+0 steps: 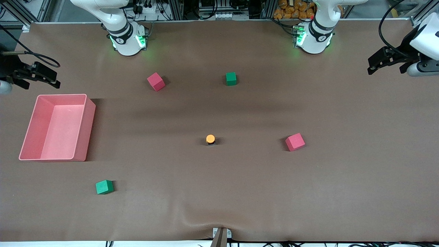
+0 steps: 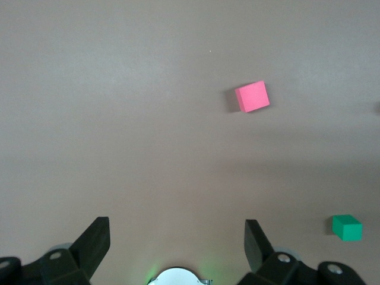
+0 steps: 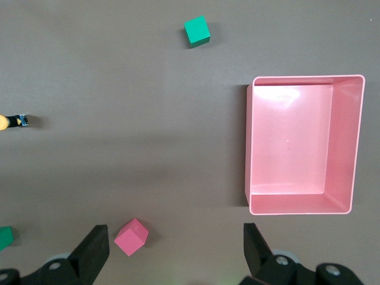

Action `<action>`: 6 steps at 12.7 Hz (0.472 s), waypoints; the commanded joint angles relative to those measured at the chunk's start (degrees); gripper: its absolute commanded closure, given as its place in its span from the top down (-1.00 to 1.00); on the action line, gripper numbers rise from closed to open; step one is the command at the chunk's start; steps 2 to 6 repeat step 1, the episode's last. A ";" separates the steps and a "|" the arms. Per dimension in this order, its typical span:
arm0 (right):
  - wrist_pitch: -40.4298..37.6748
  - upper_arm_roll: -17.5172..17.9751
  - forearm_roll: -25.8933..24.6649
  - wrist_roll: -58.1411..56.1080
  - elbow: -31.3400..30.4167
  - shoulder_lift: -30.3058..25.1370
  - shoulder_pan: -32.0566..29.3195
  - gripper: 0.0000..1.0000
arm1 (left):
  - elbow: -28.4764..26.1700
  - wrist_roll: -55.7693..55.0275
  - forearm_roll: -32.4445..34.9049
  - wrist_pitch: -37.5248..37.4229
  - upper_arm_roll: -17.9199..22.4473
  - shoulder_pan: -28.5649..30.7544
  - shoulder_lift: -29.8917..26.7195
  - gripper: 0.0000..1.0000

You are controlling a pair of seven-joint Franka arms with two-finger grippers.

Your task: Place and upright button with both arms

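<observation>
The counter [image 1: 240, 192] is covered by a brown sheet, and a wrinkle is seen at the edge nearest the front camera, where a small metal clamp [image 1: 221, 235] is fixed. Soft shadow bands are cast across the middle. Along the top edge, aluminium framing [image 1: 178, 8], cables [image 1: 147, 7] and a heap of orange items [image 1: 295, 9] are seen.

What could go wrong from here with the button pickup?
1. The button is tiny and low on the brown table, so a claw closing slightly off-centre may tip or flick it.
2. Both claws, left claw and right claw, wait open at the table's ends; reaching the middle together risks a clash.
3. The red cube sits beside the button toward the left arm's end and could get bumped.
</observation>
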 commanded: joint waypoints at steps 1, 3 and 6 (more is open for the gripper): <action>0.05 0.79 0.88 -0.93 -0.46 -0.70 -1.46 1.00 | 1.10 -0.41 -0.14 -2.14 0.09 -0.55 -0.87 1.00; 0.05 0.79 0.88 -0.93 -0.46 -0.70 -1.46 1.00 | 1.10 -0.41 -0.14 -2.14 0.09 -0.55 -0.87 1.00; 0.05 0.79 0.88 -0.93 -0.46 -0.70 -1.46 1.00 | 1.10 -0.41 -0.14 -2.14 0.09 -0.55 -0.87 1.00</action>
